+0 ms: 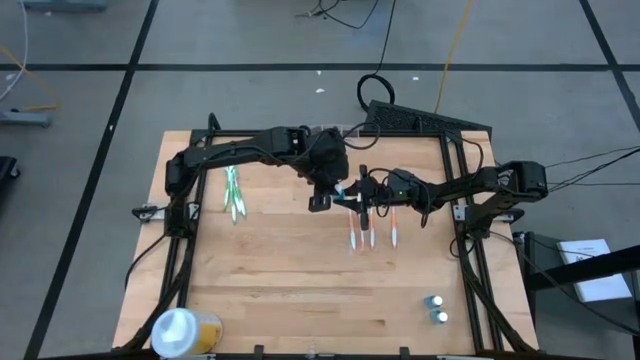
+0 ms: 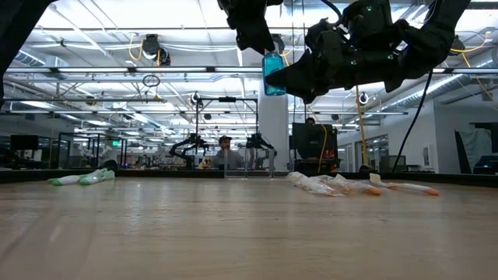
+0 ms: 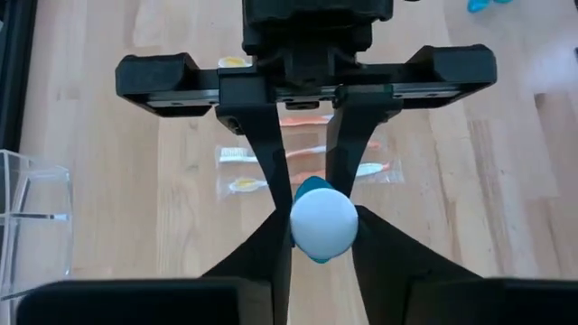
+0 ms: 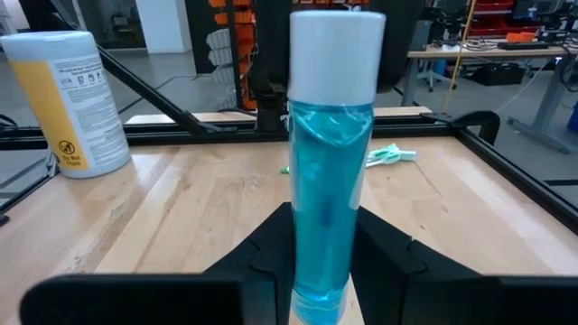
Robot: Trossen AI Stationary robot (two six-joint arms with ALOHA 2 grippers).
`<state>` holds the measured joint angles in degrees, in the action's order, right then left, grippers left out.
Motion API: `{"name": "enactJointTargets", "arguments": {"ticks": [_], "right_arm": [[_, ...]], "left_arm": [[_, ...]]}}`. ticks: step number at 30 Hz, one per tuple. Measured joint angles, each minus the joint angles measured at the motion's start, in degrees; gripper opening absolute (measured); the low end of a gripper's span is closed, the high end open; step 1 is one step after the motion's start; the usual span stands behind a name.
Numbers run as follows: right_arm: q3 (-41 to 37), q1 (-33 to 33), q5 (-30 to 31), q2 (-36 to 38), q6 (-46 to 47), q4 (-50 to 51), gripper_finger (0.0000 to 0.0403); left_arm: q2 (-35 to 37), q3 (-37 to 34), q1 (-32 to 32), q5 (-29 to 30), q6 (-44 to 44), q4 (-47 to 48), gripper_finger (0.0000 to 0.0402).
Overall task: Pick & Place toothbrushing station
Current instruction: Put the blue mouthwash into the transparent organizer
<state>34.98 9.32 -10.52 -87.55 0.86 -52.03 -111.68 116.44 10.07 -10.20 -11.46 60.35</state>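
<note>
Left gripper (image 1: 322,196): held just above the middle of the high view, over the table (image 1: 300,290); its fingers (image 3: 271,262) are seen closed against the white cap (image 3: 323,221) of the tube, one on each side.
Right gripper (image 1: 364,197): placed just right of the left gripper in the high view; its jaws are clamped on the tail end of the tube.
Tube (image 4: 330,181): clear blue with a white cap, held off the table between the two grippers, at the upper middle of the low view.
Holder (image 3: 27,217): a clear plastic piece is seen standing on the wood in the left wrist view, apart from both grippers; its place cannot be made out in the high view.
Orange toothbrushes (image 1: 372,236): laid in clear wrappers just below the grippers in the high view.
Green toothbrushes (image 1: 233,195): laid at the left of the table.
Tub (image 1: 180,331): white and yellow, at the lower left corner.
Small bottles (image 1: 435,308): two, at the lower right.
</note>
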Motion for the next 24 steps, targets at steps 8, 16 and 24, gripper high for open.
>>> {"name": "enactJointTargets", "arguments": {"ticks": [8,16,24], "right_arm": [[0.0,0.5,0.8,0.0,2.3,-0.3,0.0122],[0.1,2.1,0.5,0.1,4.5,2.0,0.0173],[-0.1,3.1,-0.5,0.6,5.7,4.4,0.0184]], "left_arm": [[0.4,0.3,1.2,1.9,0.2,-0.4,0.0092],[2.5,2.1,3.6,5.4,-1.4,-0.2,0.0092],[4.9,2.4,9.3,8.4,-1.5,-1.6,0.0092]]}}
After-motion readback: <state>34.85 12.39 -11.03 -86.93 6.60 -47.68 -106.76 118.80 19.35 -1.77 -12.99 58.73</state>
